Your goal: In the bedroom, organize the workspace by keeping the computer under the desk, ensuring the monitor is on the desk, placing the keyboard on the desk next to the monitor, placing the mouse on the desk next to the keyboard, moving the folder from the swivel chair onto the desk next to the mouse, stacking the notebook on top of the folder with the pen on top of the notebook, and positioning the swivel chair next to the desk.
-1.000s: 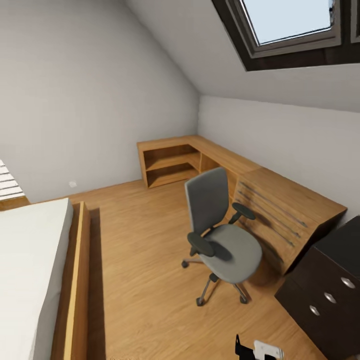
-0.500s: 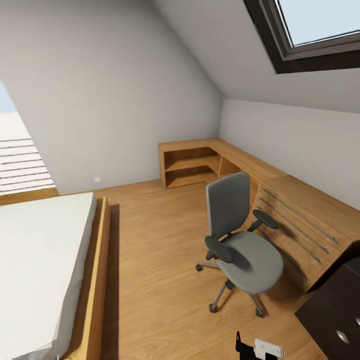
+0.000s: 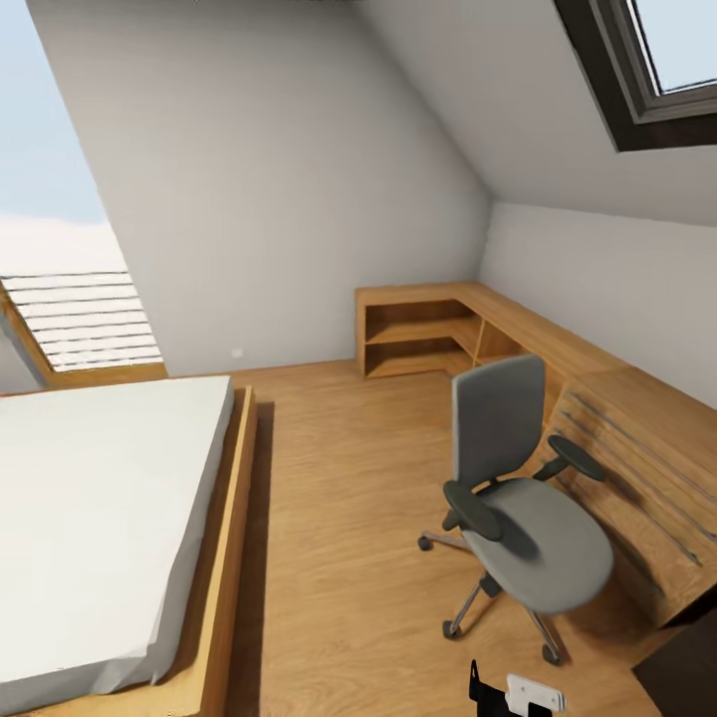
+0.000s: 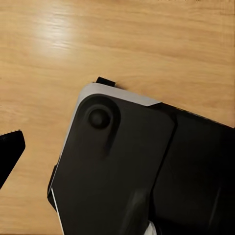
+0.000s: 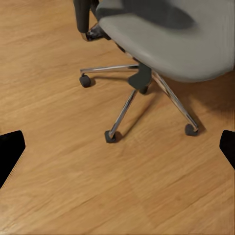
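Observation:
The grey swivel chair (image 3: 518,518) stands on the wooden floor at the right of the head view, and its seat is bare. A dark corner of the desk (image 3: 687,682) peeks in at the bottom right. In the right wrist view the chair's seat (image 5: 171,39) and chrome star base (image 5: 142,93) lie ahead. My right gripper (image 5: 118,149) is open above the floor with nothing in it. One fingertip (image 4: 10,152) of my left gripper shows beside a dark part of my own body (image 4: 127,166). The computer, monitor, keyboard, mouse, folder, notebook and pen are out of view.
A bed (image 3: 100,518) with a wooden frame takes up the left. A light wooden shelf and drawer unit (image 3: 518,344) runs along the far and right walls behind the chair. A skylight (image 3: 662,70) is at the upper right. Open floor lies between bed and chair.
The camera has turned left. The chair has slid right in the picture, the desk has almost left it, and more of the bed and a tall window show.

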Motion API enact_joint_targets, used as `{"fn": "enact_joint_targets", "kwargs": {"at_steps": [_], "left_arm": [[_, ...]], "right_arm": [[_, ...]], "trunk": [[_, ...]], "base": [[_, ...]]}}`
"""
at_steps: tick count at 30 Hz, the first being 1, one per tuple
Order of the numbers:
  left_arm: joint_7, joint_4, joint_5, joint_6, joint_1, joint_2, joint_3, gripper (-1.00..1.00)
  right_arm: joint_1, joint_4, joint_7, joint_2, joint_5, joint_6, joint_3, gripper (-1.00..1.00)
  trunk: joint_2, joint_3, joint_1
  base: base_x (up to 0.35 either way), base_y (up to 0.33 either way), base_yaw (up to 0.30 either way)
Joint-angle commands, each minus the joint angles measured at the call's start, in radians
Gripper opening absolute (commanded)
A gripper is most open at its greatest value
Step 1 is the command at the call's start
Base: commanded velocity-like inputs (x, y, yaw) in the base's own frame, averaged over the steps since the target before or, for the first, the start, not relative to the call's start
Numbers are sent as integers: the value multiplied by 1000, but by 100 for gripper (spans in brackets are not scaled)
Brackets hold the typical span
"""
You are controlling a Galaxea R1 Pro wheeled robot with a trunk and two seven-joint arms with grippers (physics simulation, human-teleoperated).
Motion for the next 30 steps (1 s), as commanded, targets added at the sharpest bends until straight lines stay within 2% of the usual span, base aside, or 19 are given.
{"fn": "enact_joint_targets", "kwargs": {"at_steps": [1,24,30], "left_arm": [[3,1,7,-3,-1,0,-8,100],[4,-6,10,-10,-1,0,-6,100],[4,-65,8,-14,-1,0,-8,100]], "right_arm": [[-1,2,-6,1,-3,-3,9,100],[-1,2,-5,2,-2,-3,9,100],[-1,2,-5,1,-1,-3,9,100]], "trunk": [[-2,-1,1],[-2,15,1],[-2,18,1]], "base": [[0,0,269],[0,0,269],[0,0,248]]}}
